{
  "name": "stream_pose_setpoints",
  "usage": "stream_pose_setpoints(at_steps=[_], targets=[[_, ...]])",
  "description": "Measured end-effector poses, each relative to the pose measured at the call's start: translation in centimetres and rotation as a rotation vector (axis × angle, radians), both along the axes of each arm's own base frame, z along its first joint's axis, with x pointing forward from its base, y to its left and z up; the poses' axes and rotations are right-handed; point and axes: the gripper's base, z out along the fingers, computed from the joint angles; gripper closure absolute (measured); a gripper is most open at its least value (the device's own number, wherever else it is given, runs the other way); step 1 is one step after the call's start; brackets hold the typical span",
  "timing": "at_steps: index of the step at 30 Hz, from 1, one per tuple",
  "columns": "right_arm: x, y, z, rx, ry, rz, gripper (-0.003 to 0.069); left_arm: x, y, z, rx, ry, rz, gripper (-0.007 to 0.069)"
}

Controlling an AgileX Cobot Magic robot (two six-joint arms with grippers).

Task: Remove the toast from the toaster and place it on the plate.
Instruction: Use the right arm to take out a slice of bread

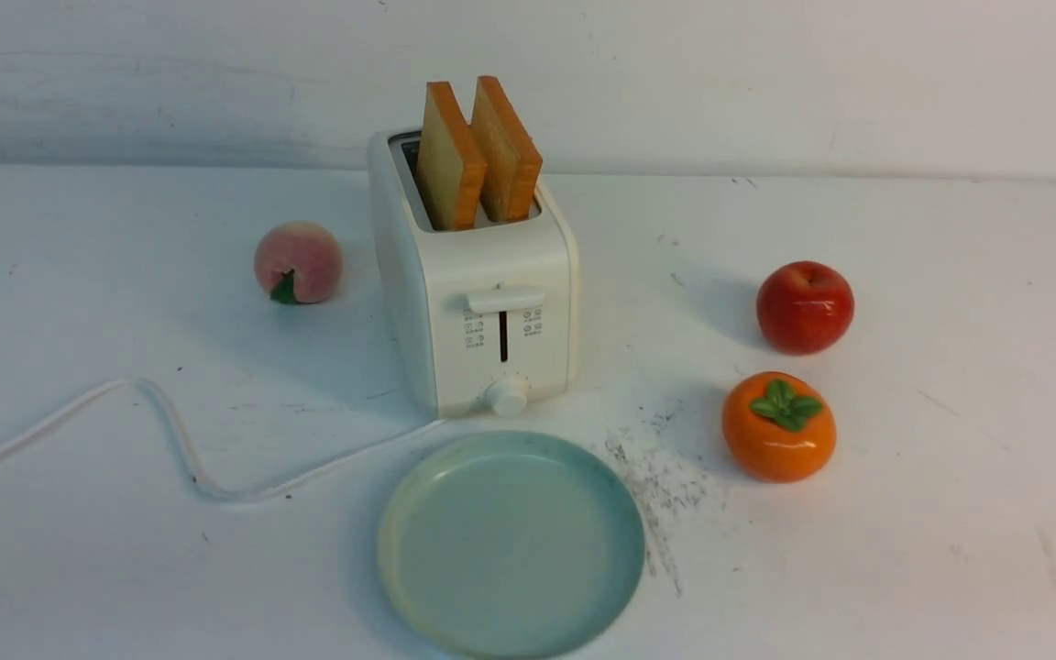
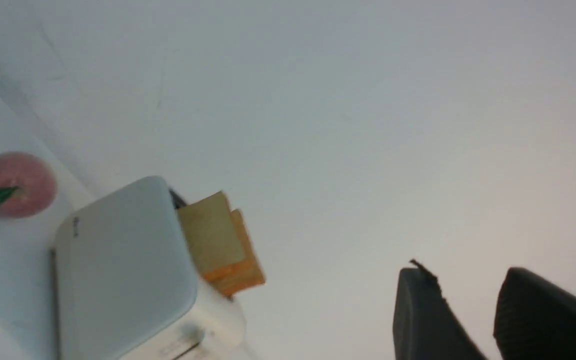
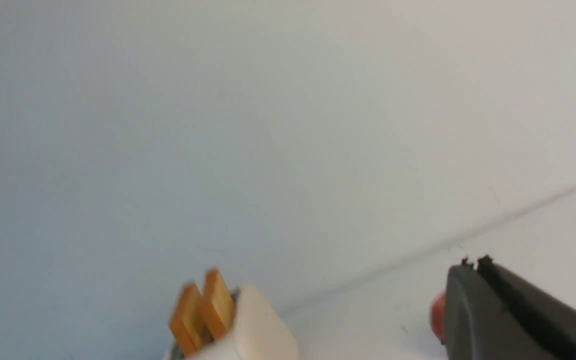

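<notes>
Nearby, peach (image 1: 298, 261) left of toaster (image 1: 478, 293), apple (image 1: 805, 306), persimmon (image 1: 778, 426) right

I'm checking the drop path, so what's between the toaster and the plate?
No object. The front view shows only a narrow strip of bare white table between toaster and plate; the white cord meets the toaster at that strip's left end.

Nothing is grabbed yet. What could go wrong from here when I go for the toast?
1. The left toast slice and right toast slice lean almost together in the toaster; pinching one may drag the other out.
2. The cord loops loose on the robot's left; a low pass from that side could snag it and shift the toaster.
3. The right hand looks shut; it must open before grasping.
</notes>
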Motion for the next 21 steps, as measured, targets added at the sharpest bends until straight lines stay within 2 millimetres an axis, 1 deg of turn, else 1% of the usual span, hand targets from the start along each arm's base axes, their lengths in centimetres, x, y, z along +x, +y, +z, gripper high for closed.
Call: stream_pose_setpoints(at_steps=[2, 3, 4, 5, 6, 7, 8, 10, 11, 12, 14, 15, 16, 17, 18, 21], targets=[[1.9, 0.9, 0.8, -0.097, 0.222, 0.076, 0.0664, 2.4, -1.4, -1.2, 0.047, 0.225, -0.136, 0.0505], [2.0, 1.0, 0.6, -0.106, 0.256, 0.089, 0.0664, 2.6, -1.5, -1.4, 0.050, 0.244, -0.148, 0.0505], [3.1, 1.5, 0.5, -0.157, 0.399, 0.134, 0.0662, 3.9, -2.3, -2.4, 0.081, 0.382, -0.235, 0.0549], [3.9, 1.8, 0.4, -0.197, 0.503, 0.165, 0.0661, 4.7, -2.8, -3.1, 0.108, 0.475, -0.297, 0.0580], [5.1, 2.0, 0.4, -0.252, 0.632, 0.196, 0.0660, 5.8, -3.4, -4.1, 0.142, 0.590, -0.374, 0.0622], [6.1, 2.2, 0.2, -0.289, 0.752, 0.226, 0.0659, 6.5, -3.9, -4.7, 0.178, 0.661, -0.447, 0.0638], [6.3, 2.2, 0.0, -0.307, 0.805, 0.240, 0.0659, 7.0, -4.1, -5.1, 0.193, 0.712, -0.493, 0.0638], [8.0, 2.4, 0.0, -0.353, 0.972, 0.280, 0.0659, 8.2, -4.7, -6.0, 0.244, 0.795, -0.597, 0.0638], [8.1, 2.4, -0.3, -0.356, 0.995, 0.285, 0.0659, 8.5, -4.7, -6.3, 0.246, 0.815, -0.610, 0.0638], [9.8, 2.7, -0.3, -0.366, 1.106, 0.315, 0.0658, 9.4, -5.1, -6.9, 0.272, 0.862, -0.686, 0.0638], [11.5, 3.0, -0.2, -0.365, 1.188, 0.343, 0.0657, 10.4, -5.5, -7.4, 0.291, 0.891, -0.757, 0.0638], [12.7, 3.2, 0.1, -0.359, 1.213, 0.356, 0.0655, 10.9, -5.6, -7.6, 0.297, 0.895, -0.782, 0.0638], [12.8, 3.2, 0.4, -0.357, 1.207, 0.357, 0.0655, 10.9, -5.6, -7.5, 0.302, 0.890, -0.785, 0.0638], [14.2, 3.6, 0.8, -0.347, 1.220, 0.376, 0.0654, 11.3, -5.7, -7.7, 0.305, 0.892, -0.807, 0.0638], [15.1, 3.8, 1.0, -0.341, 1.217, 0.394, 0.0654, 11.7, -5.8, -7.8, 0.311, 0.885, -0.816, 0.0638], [17.6, 4.9, 3.3, -0.330, 1.117, 0.479, 0.0652, 12.1, -5.9, -7.5, 0.331, 0.857, -0.828, 0.0638]])
